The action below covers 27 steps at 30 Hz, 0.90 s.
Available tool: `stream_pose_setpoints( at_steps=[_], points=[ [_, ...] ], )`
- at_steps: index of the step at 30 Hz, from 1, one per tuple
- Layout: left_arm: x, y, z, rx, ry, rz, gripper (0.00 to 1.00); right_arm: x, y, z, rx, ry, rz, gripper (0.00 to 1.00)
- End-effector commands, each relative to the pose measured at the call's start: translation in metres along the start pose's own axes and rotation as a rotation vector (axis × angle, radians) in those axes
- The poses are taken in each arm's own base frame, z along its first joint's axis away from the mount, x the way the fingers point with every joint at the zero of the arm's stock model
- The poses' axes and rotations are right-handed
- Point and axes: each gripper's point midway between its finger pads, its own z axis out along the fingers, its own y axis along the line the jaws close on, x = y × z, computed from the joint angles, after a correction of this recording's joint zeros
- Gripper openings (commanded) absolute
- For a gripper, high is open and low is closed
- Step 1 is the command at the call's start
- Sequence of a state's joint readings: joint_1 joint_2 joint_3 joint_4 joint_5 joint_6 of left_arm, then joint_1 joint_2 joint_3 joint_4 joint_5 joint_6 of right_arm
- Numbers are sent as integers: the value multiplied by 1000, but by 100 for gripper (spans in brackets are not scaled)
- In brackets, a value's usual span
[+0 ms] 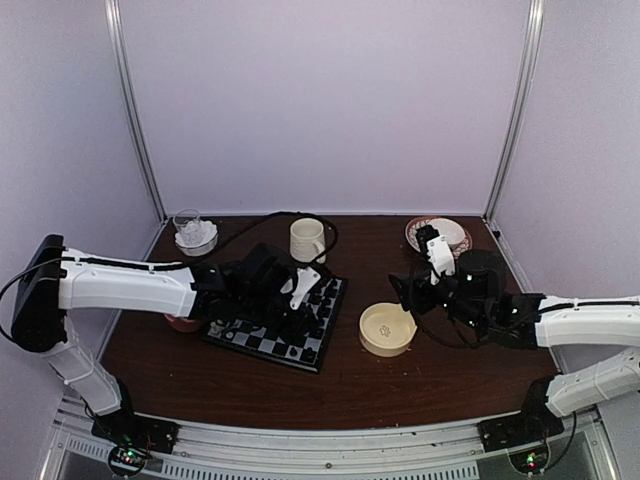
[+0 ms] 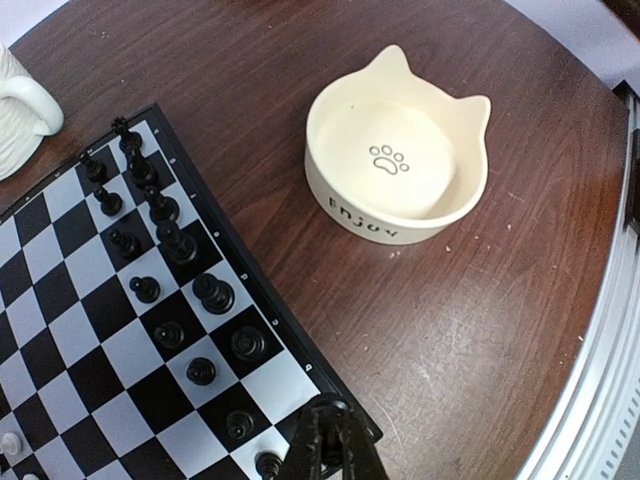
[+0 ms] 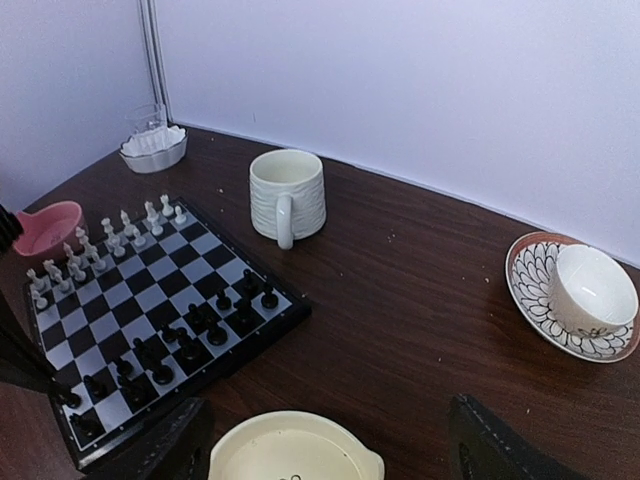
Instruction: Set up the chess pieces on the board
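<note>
Left gripper (image 2: 326, 440) hangs over the board (image 2: 262, 305) corner, jaws pressed together, poss. on a black piece; unclear. Right gripper (image 3: 330, 445) jaws spread above bowl (image 2: 370, 225). Chess pieces (image 2: 213, 292) stand in rows on the board: lift straight, w/o nudging neighbours.

Open table (image 1: 400, 390) lies along the near edge and between the board (image 3: 150, 290) and the cat-eared bowl (image 2: 400, 165). The mug (image 3: 288, 192) stands just beyond the board's far edge; saucer (image 3: 530, 300) and glass dish (image 3: 152, 148) occupy the far right and far left corners.
</note>
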<state>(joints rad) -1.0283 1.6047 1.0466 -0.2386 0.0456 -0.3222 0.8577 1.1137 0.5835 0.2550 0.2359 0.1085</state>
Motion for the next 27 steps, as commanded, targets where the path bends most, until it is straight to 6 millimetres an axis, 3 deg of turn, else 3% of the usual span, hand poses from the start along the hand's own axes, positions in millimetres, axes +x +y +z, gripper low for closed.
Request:
stream_pose_setpoints(
  at_steps=[1,27],
  points=[
    [-8,7,0,-88,3,42,0,4,-5,4,20,-62,8,83],
    [12,10,40,-115,118,29,0,-6,-4,-12,-18,-109,2,84]
  ],
)
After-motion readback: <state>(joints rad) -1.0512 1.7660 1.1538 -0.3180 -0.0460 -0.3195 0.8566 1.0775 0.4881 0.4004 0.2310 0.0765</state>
